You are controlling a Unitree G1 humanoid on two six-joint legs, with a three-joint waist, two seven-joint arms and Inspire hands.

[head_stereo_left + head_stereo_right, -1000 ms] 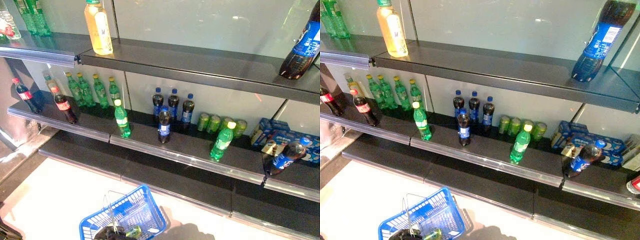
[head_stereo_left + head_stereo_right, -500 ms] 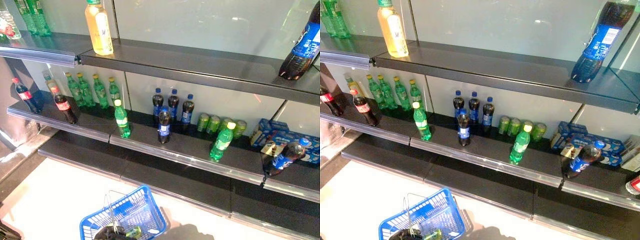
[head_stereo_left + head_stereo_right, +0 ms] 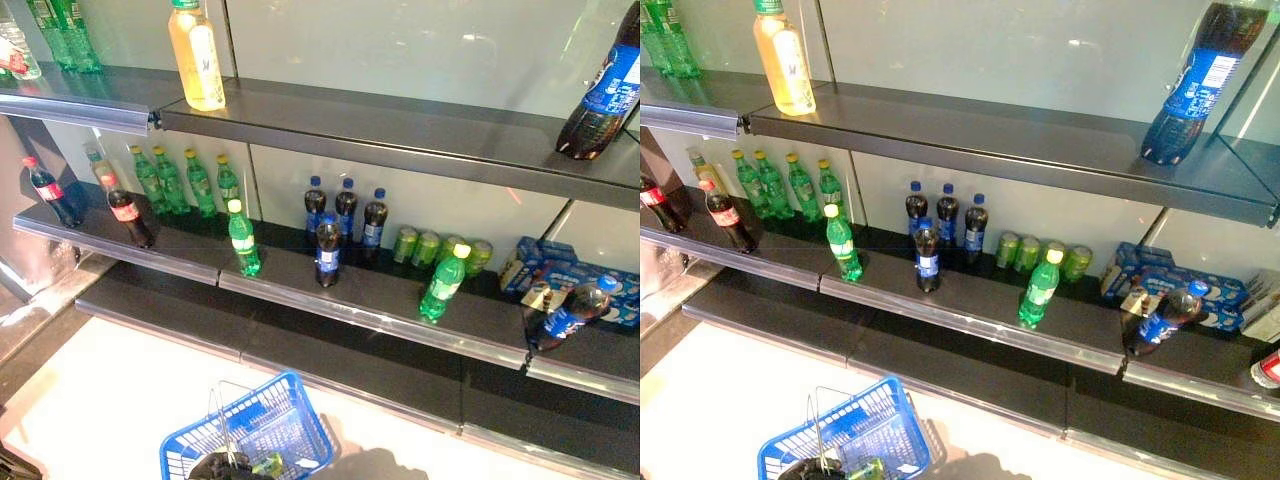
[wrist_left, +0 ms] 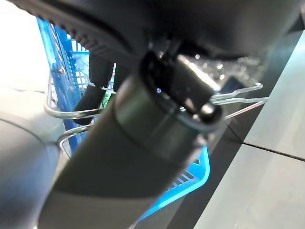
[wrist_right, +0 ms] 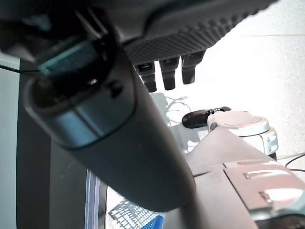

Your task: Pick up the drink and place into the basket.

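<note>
My left hand point(image 3: 222, 466) is at the bottom of the eye views, shut on the thin wire handles of the blue basket point(image 3: 312, 408), which hangs low in front of the shelves. A green drink point(image 3: 268, 463) lies in the basket beside the hand. The left wrist view shows the fingers point(image 4: 97, 71) curled round the wire handles point(image 4: 233, 95) over the basket point(image 4: 193, 175). My right hand point(image 5: 167, 74) shows in the right wrist view with straight fingers, holding nothing, above the pale floor.
The middle shelf point(image 3: 370, 310) holds green bottles point(image 3: 243, 238), dark bottles with blue labels point(image 3: 328, 252), red-labelled cola bottles point(image 3: 128, 210), green cans point(image 3: 430, 247) and blue boxes point(image 3: 560, 265). The top shelf bears a yellow bottle point(image 3: 197, 55) and a large dark bottle point(image 3: 605, 90).
</note>
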